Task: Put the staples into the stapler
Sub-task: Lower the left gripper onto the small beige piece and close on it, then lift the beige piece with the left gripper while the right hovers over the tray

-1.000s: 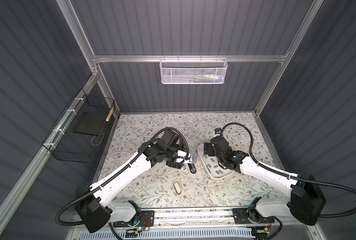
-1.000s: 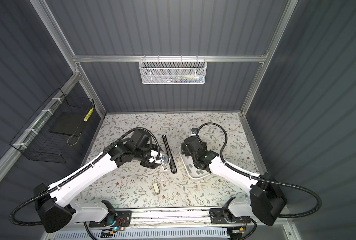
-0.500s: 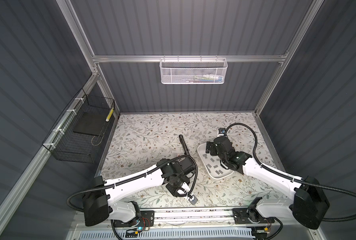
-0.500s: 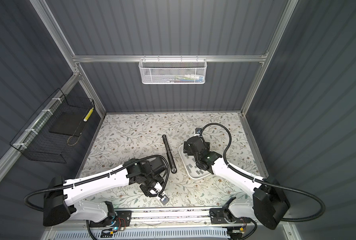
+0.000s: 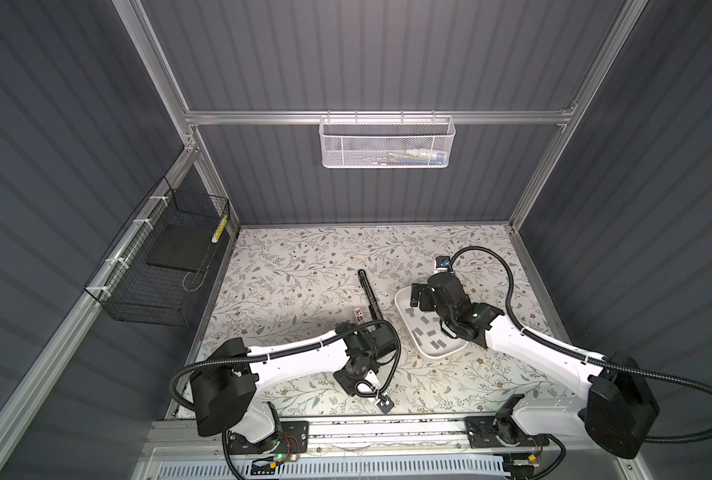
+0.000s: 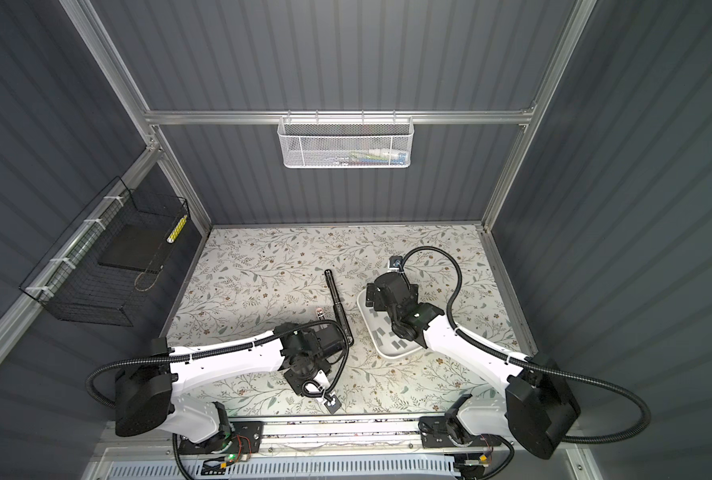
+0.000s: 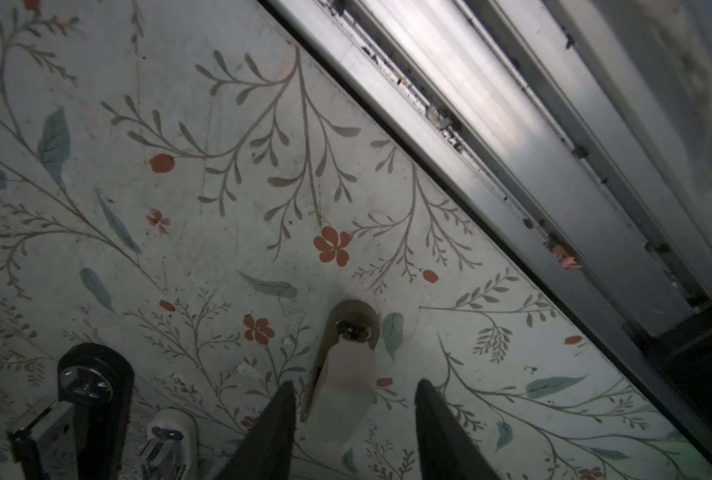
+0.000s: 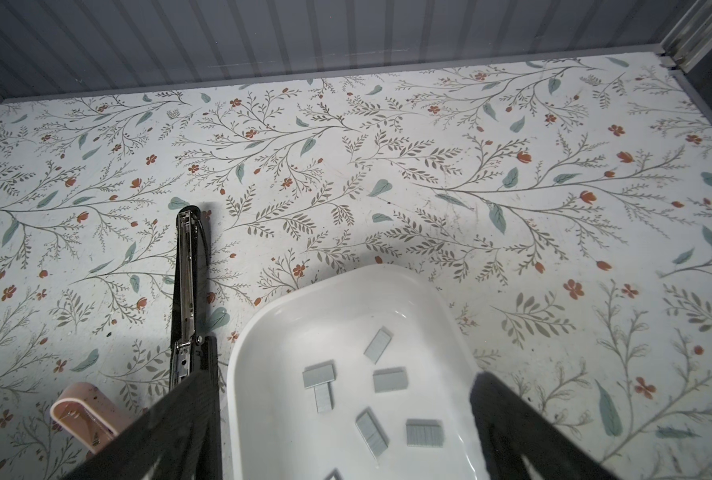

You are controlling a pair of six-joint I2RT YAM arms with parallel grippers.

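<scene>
Left pincer (image 7: 354, 381) has swung off the open stapler (image 5: 369, 296) to the front of the surface (image 5: 450, 390), half-closed astride a small beige piece (image 7: 348, 365), grip unclear; right pincer (image 8: 344, 376) gapes over staples (image 8: 389, 379) in the tray (image 8: 304, 299), none picked.

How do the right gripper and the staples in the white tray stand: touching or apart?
Apart. The right wrist view shows the right gripper open over the white tray, with bare tray floor between each of its fingers and the nearest staples.

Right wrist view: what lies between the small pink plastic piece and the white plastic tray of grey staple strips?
The long black metal stapler, lying flat on the floral tabletop; the right wrist view and both top views show it.
</scene>
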